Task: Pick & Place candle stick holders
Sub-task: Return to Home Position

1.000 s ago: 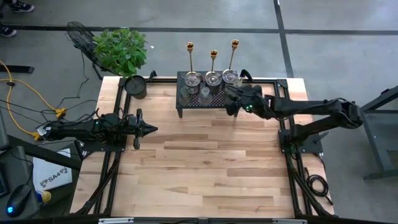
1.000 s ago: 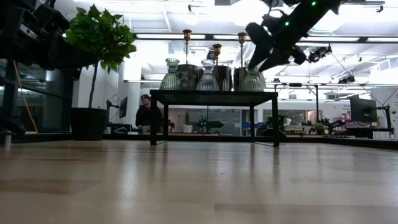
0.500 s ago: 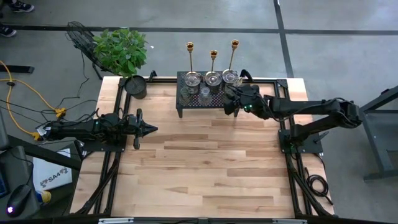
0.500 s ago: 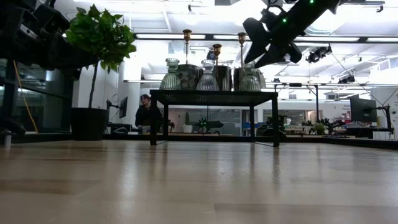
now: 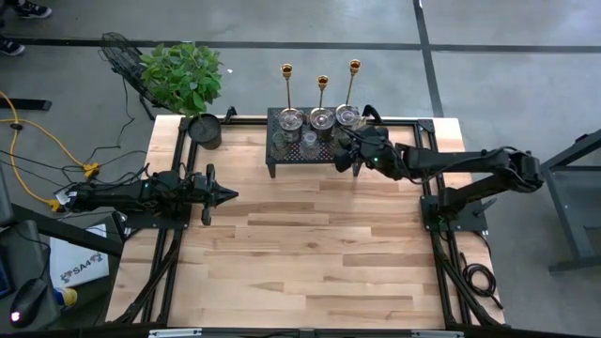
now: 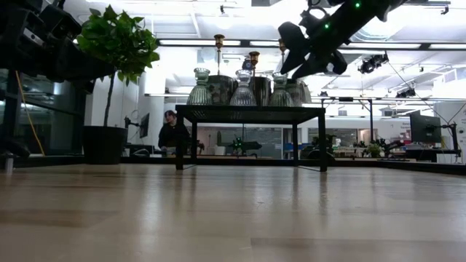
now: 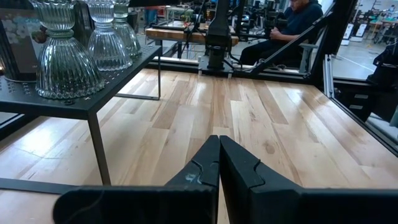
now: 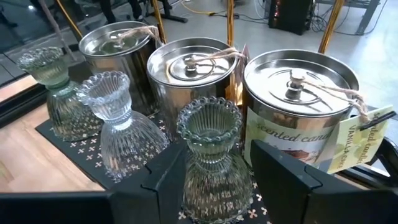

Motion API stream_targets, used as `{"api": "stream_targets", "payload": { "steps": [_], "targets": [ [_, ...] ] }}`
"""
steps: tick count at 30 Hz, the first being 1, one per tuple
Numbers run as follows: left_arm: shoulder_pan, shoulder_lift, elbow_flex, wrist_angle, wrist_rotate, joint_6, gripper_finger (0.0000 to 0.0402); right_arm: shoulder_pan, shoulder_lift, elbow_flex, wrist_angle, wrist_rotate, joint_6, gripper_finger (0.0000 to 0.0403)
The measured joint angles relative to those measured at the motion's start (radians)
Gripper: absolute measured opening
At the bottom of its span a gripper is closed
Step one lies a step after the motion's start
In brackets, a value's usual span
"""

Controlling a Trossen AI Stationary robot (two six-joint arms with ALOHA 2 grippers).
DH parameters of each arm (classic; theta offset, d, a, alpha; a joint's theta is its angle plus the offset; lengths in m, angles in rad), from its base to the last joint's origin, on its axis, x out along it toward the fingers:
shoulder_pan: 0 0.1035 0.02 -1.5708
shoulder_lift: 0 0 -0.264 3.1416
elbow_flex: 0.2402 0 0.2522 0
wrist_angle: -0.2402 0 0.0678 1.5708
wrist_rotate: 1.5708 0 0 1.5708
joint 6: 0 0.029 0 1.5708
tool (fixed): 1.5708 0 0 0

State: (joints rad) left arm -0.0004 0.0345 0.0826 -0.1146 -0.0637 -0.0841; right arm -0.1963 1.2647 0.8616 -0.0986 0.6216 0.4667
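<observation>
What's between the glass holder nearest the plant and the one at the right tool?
A clear ribbed glass holder stands between them on the black rack; the right wrist and low views show it.

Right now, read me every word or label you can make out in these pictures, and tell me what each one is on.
"Scented cand", the rest hidden by its tag: paper label on the lidded tin.
"VANILLA": hang tag tied to that tin; its other print is blurred.
White sheet at the high view's lower left: print too small to read.
</observation>
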Motion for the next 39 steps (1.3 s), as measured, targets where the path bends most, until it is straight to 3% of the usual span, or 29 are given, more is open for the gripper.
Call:
{"api": "stream_targets", "payload": {
  "steps": [11, 14, 18, 22, 27, 39],
  "targets": [
    [0.000, 0.000, 0.000, 0.000, 0.000, 0.000, 0.0000, 0.069, -0.042, 0.000, -0.044, -0.033, 0.000, 0.0172],
    [0.000, 0.000, 0.000, 0.000, 0.000, 0.000, 0.0000, 0.120, -0.066, -0.009, -0.070, -0.076, -0.023, 0.0172],
    [0.000, 0.000, 0.000, 0.000, 0.000, 0.000, 0.0000, 0.204, -0.106, -0.084, -0.044, -0.209, -0.185, 0.0172],
    [0.000, 0.000, 0.000, 0.000, 0.000, 0.000, 0.0000, 0.290, -0.154, -0.207, 0.106, -0.348, -0.358, 0.0172],
    [0.000, 0.000, 0.000, 0.000, 0.000, 0.000, 0.0000, 0.372, -0.180, -0.378, 0.383, -0.420, -0.517, 0.0172],
    [0.000, 0.000, 0.000, 0.000, 0.000, 0.000, 0.0000, 0.426, -0.204, -0.682, 0.837, -0.415, -0.517, 0.0149]
  ]
}}
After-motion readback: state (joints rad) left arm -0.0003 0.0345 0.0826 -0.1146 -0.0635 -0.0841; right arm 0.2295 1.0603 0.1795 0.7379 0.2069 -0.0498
